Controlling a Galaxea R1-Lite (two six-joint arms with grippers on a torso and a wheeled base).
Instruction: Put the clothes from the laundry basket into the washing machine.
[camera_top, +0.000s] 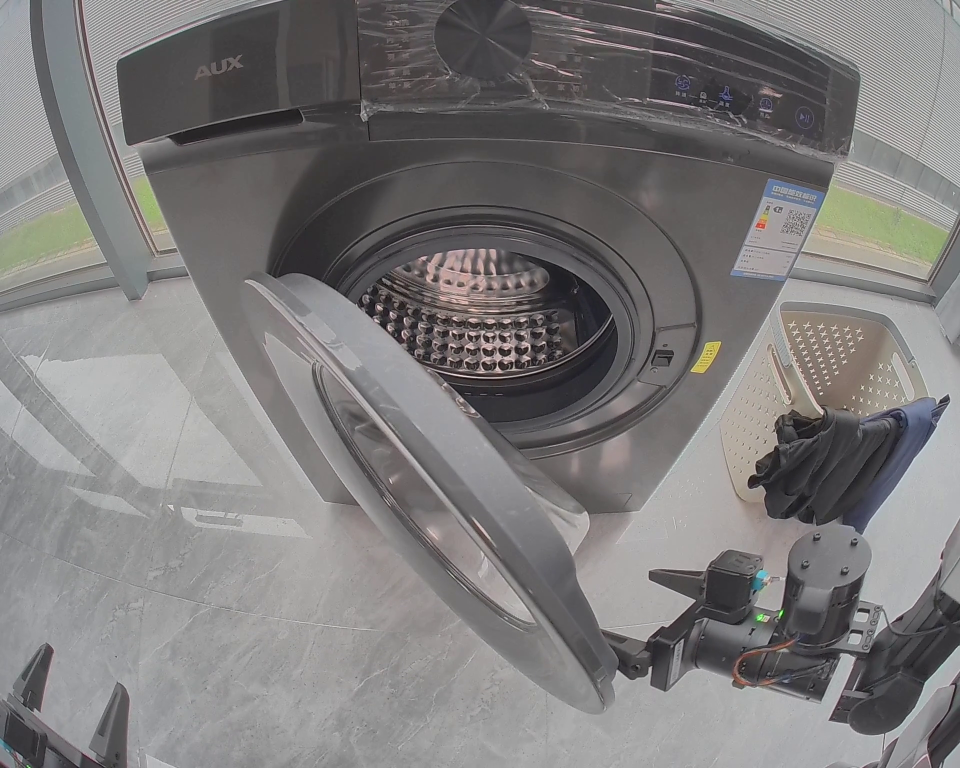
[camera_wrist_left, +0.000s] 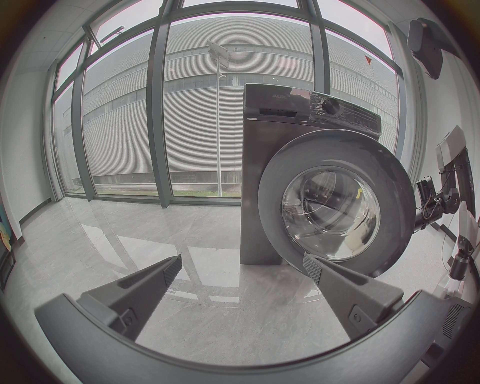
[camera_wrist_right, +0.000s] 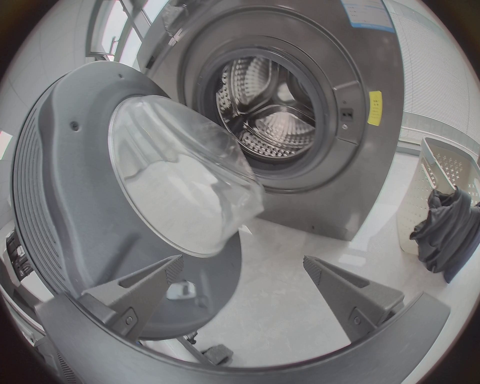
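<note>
The grey washing machine stands with its round door swung wide open, showing the steel drum with no clothes in it. To its right sits a cream laundry basket with dark clothes and a blue garment draped over its front rim. My right gripper is open at the door's outer edge, its lower finger close against the rim. In the right wrist view that gripper faces the door's inner side, with the basket and clothes farther off. My left gripper is open and holds nothing, low at the front left.
Glossy grey floor tiles spread out to the left of the machine. Tall windows rise behind it. The left wrist view looks at the door's outer face from across the floor, with the right arm beside it.
</note>
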